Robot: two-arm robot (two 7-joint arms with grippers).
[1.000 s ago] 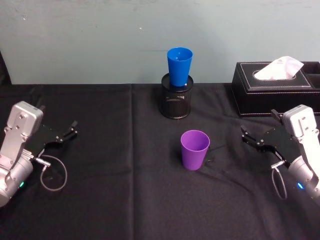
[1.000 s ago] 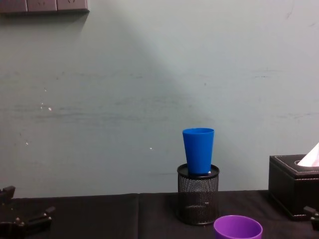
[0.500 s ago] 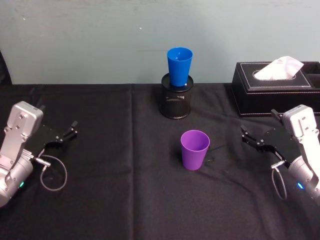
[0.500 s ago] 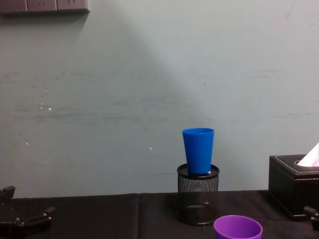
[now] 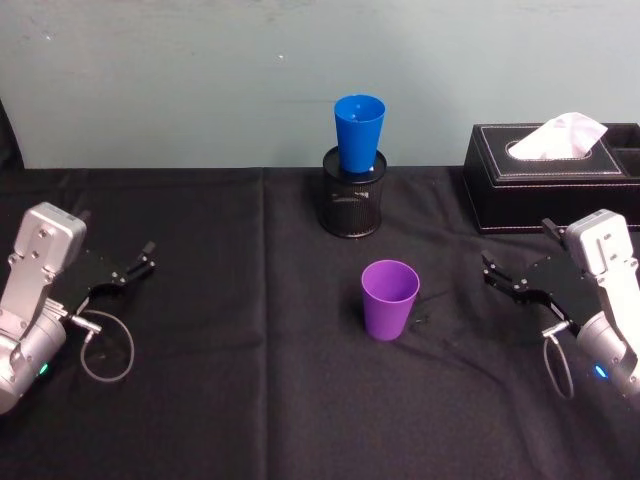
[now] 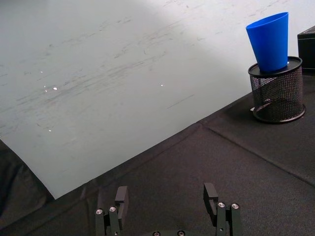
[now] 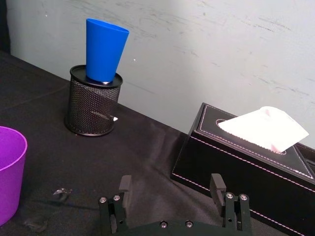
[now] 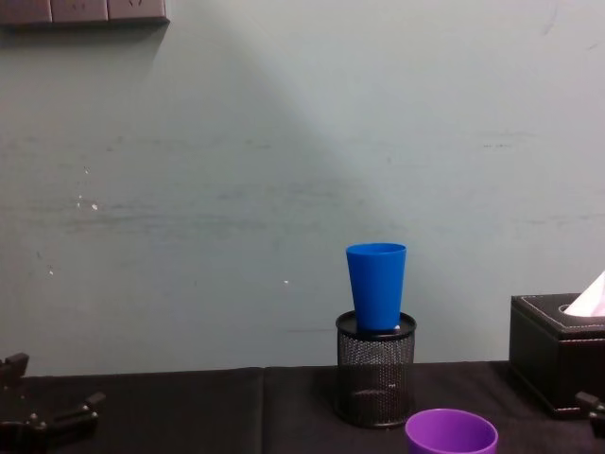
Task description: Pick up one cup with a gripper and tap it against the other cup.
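Clearly, nothing is gripped yet: both cups stand free and both grippers are spread
I count one black table (image 5: 250, 400), one tissue box (image 5: 550, 175) at back right, one mesh holder (image 5: 352, 205) at back centre, two cups, two grippers. The blue cup (image 5: 359, 130) only sits on the holder's flat top, so a hard tap can, I think, tip it off. The purple cup (image 5: 389, 300) stands upright in front of the holder and may slip if pinched badly. The left gripper (image 5: 143, 260) and the right gripper (image 5: 490, 272) rest at the sides, empty, well apart from the cups

Head looks down, chest looks level; both share the blue cup (image 5: 359, 130)
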